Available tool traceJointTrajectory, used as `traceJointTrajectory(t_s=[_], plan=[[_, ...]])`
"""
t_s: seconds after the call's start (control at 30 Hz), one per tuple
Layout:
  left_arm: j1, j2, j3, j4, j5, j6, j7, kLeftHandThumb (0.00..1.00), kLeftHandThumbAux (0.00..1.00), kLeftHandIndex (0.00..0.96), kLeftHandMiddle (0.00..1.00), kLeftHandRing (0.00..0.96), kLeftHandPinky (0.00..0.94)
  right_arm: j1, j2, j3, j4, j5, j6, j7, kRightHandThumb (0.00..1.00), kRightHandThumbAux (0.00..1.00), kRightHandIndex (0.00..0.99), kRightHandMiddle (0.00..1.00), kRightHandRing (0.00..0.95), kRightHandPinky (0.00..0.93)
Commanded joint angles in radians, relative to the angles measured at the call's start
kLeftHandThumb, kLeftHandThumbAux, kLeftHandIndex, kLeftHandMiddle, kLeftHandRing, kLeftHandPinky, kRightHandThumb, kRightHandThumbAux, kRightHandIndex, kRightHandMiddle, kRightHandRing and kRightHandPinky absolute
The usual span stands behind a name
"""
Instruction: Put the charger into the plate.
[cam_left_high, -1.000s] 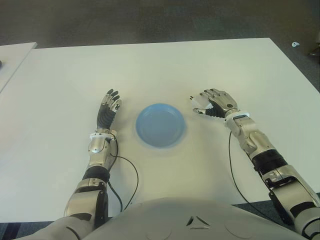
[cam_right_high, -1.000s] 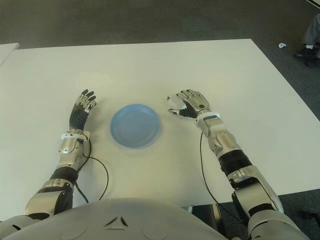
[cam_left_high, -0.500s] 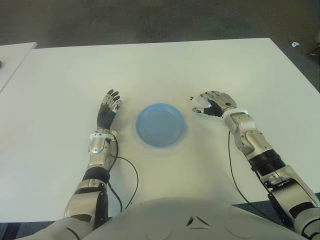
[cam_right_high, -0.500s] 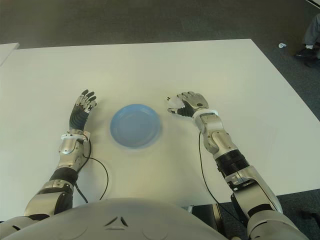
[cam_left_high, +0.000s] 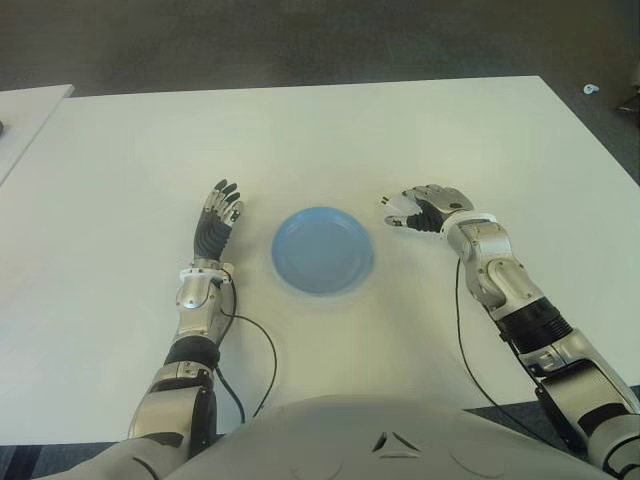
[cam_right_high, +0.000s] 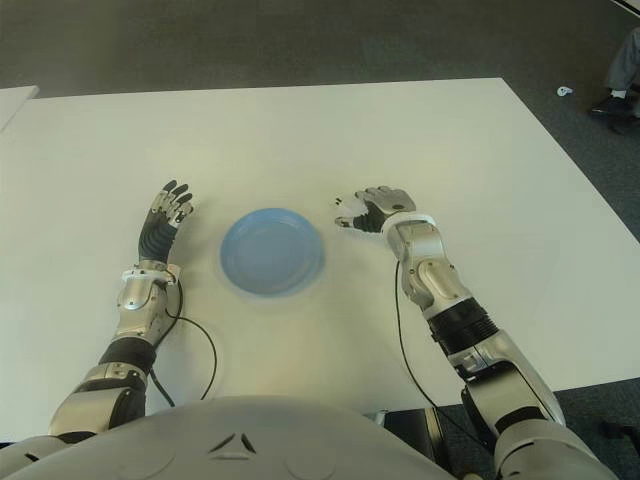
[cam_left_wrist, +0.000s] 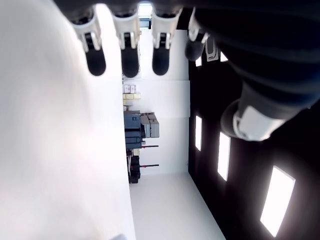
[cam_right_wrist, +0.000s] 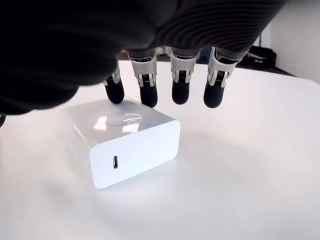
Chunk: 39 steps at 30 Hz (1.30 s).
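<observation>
I see my right hand (cam_left_high: 428, 208) right of centre, fingers (cam_right_wrist: 148, 91) spread over the white charger (cam_right_wrist: 131, 142), not pinching it. Blue plate (cam_left_high: 322, 250) centre; left hand (cam_left_high: 217, 220) spread flat, left of it.

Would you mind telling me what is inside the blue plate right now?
Nothing: the blue plate is bare. The white charger lies on the table under the right hand, whose fingers touch it.

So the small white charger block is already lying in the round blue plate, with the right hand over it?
Not in the plate. The right wrist view shows the small white charger block on the bare white table, under the right hand.
</observation>
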<state>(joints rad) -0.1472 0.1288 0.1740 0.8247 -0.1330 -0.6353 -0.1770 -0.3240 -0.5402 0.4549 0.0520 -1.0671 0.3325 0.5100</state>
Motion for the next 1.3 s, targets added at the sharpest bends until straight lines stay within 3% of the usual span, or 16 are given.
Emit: traceJointTrajectory(t_s=[0.03, 0.93, 1.3], plan=[[0.101, -0.047, -0.021, 0.073, 0.013, 0.087, -0.001, 0.000, 0.533, 0.047, 0.126, 0.132, 0.160, 0.000, 0.007, 0.011, 0.002, -0.014, 0.017, 0.033, 0.385, 0.102, 0.000, 0.000, 0.000, 0.000], [0.100, -0.044, -0.016, 0.078, 0.006, 0.083, -0.010, 0.000, 0.529, 0.047, 0.126, 0.134, 0.166, -0.010, 0.035, -0.014, 0.016, 0.001, 0.009, -0.108, 0.333, 0.126, 0.000, 0.000, 0.000, 0.000], [0.097, -0.040, -0.014, 0.083, 0.002, 0.086, -0.015, 0.000, 0.530, 0.051, 0.133, 0.139, 0.169, -0.003, 0.028, -0.029, 0.019, 0.041, -0.056, -0.184, 0.314, 0.141, 0.000, 0.000, 0.000, 0.000]])
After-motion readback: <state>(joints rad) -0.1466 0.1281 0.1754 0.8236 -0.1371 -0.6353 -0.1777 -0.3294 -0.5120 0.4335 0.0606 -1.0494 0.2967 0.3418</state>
